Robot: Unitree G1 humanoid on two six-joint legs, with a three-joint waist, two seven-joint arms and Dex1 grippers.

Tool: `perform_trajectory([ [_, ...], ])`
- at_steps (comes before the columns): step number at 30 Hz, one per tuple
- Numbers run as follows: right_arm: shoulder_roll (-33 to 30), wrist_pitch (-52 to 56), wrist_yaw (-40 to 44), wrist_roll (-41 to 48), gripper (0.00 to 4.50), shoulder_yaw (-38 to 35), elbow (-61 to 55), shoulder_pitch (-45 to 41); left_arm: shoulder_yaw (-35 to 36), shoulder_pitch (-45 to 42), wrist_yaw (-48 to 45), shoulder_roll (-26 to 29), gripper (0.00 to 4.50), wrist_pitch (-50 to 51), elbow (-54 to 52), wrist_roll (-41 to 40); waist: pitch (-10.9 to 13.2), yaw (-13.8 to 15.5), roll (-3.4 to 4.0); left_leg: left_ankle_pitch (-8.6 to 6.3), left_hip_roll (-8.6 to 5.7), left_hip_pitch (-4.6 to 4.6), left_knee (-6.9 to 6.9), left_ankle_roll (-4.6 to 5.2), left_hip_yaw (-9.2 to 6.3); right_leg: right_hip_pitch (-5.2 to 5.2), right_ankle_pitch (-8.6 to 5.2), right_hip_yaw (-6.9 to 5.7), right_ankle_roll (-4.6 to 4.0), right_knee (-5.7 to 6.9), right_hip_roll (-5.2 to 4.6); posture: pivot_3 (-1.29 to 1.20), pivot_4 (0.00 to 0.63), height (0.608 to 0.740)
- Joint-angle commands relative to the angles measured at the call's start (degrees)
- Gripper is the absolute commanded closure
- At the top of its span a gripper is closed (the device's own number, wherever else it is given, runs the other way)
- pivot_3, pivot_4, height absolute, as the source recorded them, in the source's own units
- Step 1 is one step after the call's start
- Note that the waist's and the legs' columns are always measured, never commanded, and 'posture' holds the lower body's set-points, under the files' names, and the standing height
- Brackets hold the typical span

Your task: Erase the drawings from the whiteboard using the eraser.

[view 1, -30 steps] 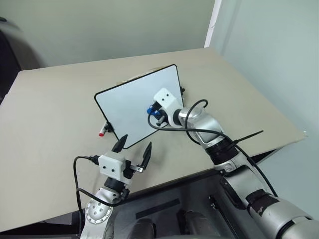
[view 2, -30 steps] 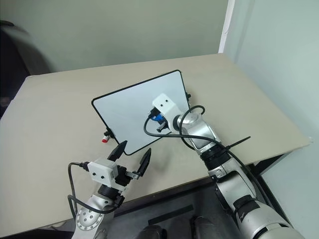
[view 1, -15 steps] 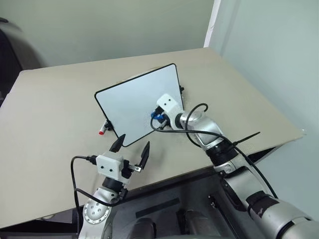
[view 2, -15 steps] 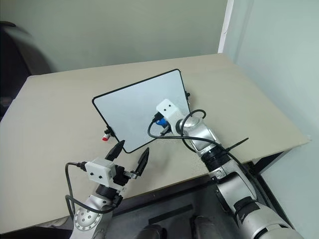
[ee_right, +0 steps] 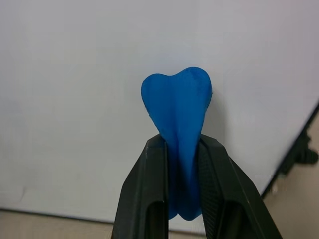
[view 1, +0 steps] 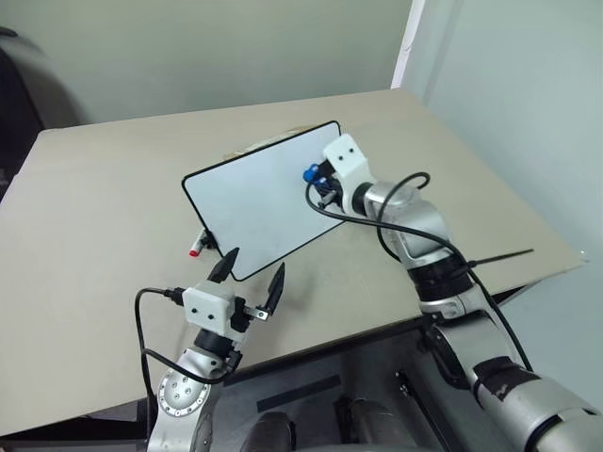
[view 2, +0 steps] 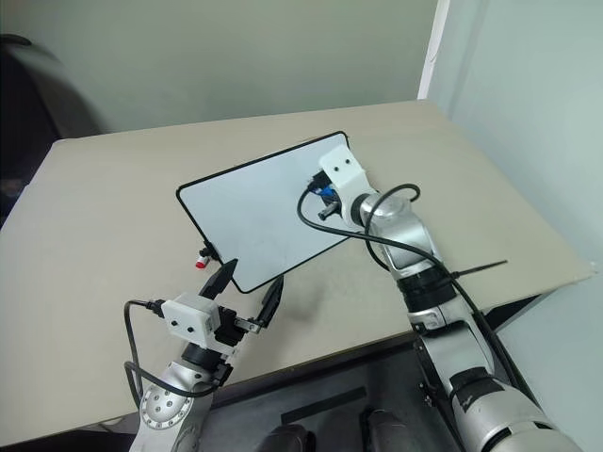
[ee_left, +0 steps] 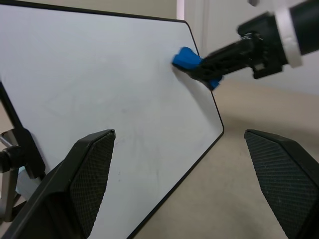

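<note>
1. Currently right hand [ee_right: 180, 164] is clamping the eraser [ee_right: 178, 107], pressing it on the whiteboard [view 1: 254, 202] near its upper right corner.
2. Left hand [view 1: 252, 276] is hovering, fingers apart, below the whiteboard's lower edge.

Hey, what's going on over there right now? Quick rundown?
Right gripper shut on eraser, pressed to whiteboard. Left gripper open, idle. No drawings visible. Nothing in the way.

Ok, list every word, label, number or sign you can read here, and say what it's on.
None can be read. The whiteboard face is blank apart from faint smudges, and the blue eraser in the right gripper carries no lettering. The marker behind the board shows no readable print.
</note>
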Motion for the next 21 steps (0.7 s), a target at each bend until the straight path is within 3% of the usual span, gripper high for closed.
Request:
perform_trajectory([
  [1, -2.3, 7.2, -0.3, 2.7, 4.07, -4.4, -9.5, 2.7, 0.2, -0.5, -0.2, 0.1, 0.00, -0.6, -0.5, -0.4, 0.0, 0.1, 0.01, 0.01, 0.00, 0.03, 0.00, 0.02, 0.00, 0.06, 0.00, 0.00, 0.00, 0.01, 0.00, 0.00, 0.150, 0.739],
  [8, -7.7, 11.7, -0.8, 2.5, 4.07, -1.6, -14.3, 13.4, 0.0, -0.6, -0.4, 0.2, 0.00, -0.4, -0.1, -0.3, 0.0, 0.1, 0.00, 0.03, -0.01, 0.04, 0.06, 0.05, 0.00, 0.36, -0.33, 0.01, 0.55, 0.03, 0.01, 0.00, 0.150, 0.739],
  [14, -8.2, 9.8, -2.2, 2.1, 4.07, -2.4, -10.7, 15.2, -0.1, -1.1, -0.7, 0.3, 0.00, -0.5, 0.7, -0.3, 0.1, -0.2, 0.12, 0.08, 0.00, 0.06, 0.05, 0.07, 0.02, 0.33, -0.37, 0.01, 0.65, 0.04, 0.05, 0.00, 0.150, 0.739],
  [21, -8.7, 8.1, -3.1, 2.4, 1.71, -3.0, -9.7, 15.4, 1.4, -1.8, -1.6, 1.2, 0.00, -0.7, 1.8, -1.3, 0.1, 0.0, 0.12, 0.21, 0.00, 0.02, 0.13, 0.15, 0.00, 0.20, -0.39, 0.03, 0.71, 0.03, 0.04, 0.00, 0.150, 0.739],
])
